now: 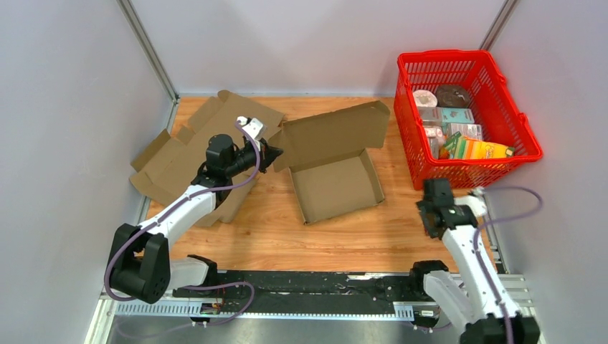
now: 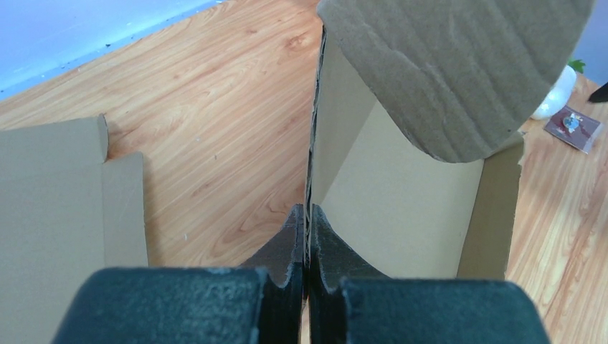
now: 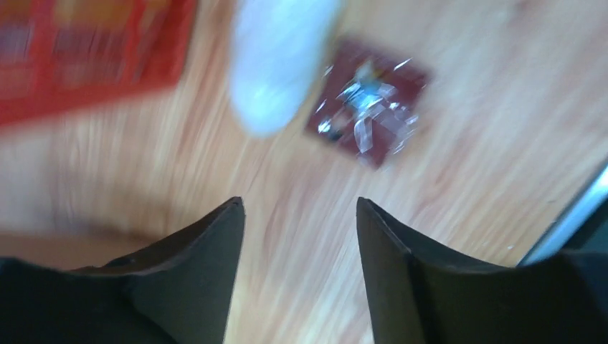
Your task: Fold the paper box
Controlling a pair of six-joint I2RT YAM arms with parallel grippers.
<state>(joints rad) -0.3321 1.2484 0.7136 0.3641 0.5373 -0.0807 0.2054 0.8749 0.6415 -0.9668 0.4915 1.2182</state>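
Across the middle of the wooden table [image 1: 272, 229] the box [image 1: 335, 172] is sitting half formed, its shallow bottom flat on the wood with low walls standing up around it and its lid [image 1: 337, 132] leaning open toward the back wall. On my overhead feed I am seeing the left gripper [image 1: 275, 153] reaching in at the box's left rear corner, where bottom and lid meet. My left wrist feed is showing both fingers [image 2: 283, 251] pressed together on a thin upright edge of cardboard, pinching it between the pads. Beyond that pinch the feed is showing the brown inside of the box and a curved flap [image 2: 459, 64] hanging over it from above. Left of the box, a second piece of flat cardboard [image 1: 188, 159] is lying unfolded, partly under the left arm. Over on the right, the red basket [image 1: 464, 115] is standing near the back corner, holding packaged goods, close beside the box's open lid. Near the basket's front edge the right gripper [image 1: 434, 215] is pointing down at the table, and its wrist feed is coming through blurred. Even so, I am making out its two dark fingers [image 3: 201, 272] spread apart with only bare wood between them, gripping nothing. Ahead of those fingers a small dark red packet [image 3: 369, 111] is lying on the wood beside a white blur that I cannot identify.
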